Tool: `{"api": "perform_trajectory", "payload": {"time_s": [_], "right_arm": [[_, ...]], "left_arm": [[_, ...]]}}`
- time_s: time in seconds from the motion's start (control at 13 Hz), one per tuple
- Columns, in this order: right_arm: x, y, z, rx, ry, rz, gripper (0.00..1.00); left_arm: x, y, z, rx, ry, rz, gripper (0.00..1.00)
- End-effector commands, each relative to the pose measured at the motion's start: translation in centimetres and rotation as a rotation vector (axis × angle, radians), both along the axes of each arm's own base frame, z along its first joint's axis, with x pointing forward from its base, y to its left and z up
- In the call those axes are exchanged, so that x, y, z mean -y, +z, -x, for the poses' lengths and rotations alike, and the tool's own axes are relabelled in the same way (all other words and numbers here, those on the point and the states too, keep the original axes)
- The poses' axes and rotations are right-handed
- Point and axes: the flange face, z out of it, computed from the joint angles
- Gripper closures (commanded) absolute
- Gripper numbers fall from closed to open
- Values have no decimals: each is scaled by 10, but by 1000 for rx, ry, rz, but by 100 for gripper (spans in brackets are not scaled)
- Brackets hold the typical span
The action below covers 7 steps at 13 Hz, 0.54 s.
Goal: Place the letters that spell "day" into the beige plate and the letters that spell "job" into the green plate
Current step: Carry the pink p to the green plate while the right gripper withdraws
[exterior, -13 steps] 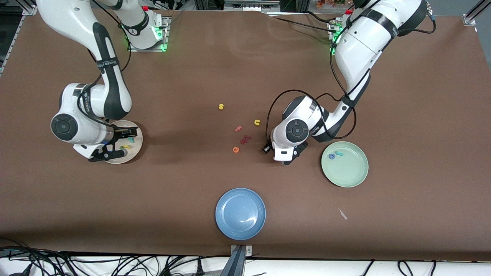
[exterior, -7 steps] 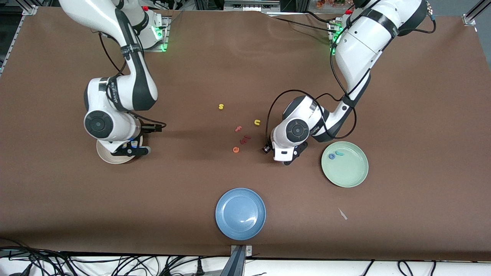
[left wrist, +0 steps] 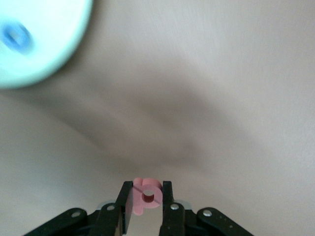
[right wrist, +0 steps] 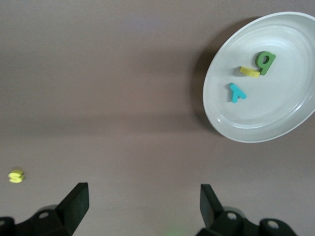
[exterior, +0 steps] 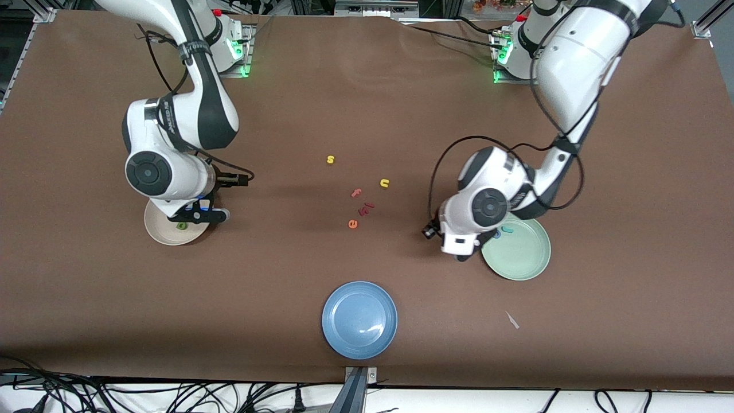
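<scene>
My left gripper (left wrist: 147,187) is shut on the red-pink "b" (left wrist: 148,193), in the air over the table just beside the green plate (exterior: 522,255) (left wrist: 49,54). The teal "j" (exterior: 507,230) lies in that plate, and so does the blue "o" (left wrist: 15,37). At its end of the table, my right gripper (right wrist: 142,196) (exterior: 196,216) hangs open and empty over the rim of the beige plate (exterior: 163,232) (right wrist: 275,108). The green letter (right wrist: 265,62) (exterior: 182,225), the yellow one (right wrist: 249,72) and the teal "y" (right wrist: 236,92) lie in the beige plate.
Loose letters lie mid-table: a yellow "s" (exterior: 330,159) (right wrist: 16,176), a yellow "u" (exterior: 384,183), a pink "f" (exterior: 356,193), a dark red piece (exterior: 367,207) and an orange "e" (exterior: 352,224). A blue plate (exterior: 359,319) sits nearest the front camera.
The left arm closed on the red-pink "b" beside the loose letters and carried it toward the green plate. The right gripper opened fully and drew back from the middle of the beige plate.
</scene>
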Motion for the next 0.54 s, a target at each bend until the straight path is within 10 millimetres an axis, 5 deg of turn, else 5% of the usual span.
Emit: {"api": "perform_trajectory", "payload": {"time_s": [0.0,0.31,0.46], "right_arm": [[0,39,20,35,38,29,0],[20,110,34,134,93,32,0],[46,147,40,172,63,21,0]], "left_arm": [[-47,27,-9,-1,-127,21,100],[-144,31,-32,11,-325,57,100],[-181,-5,-34,-19,-453,30,100]]}}
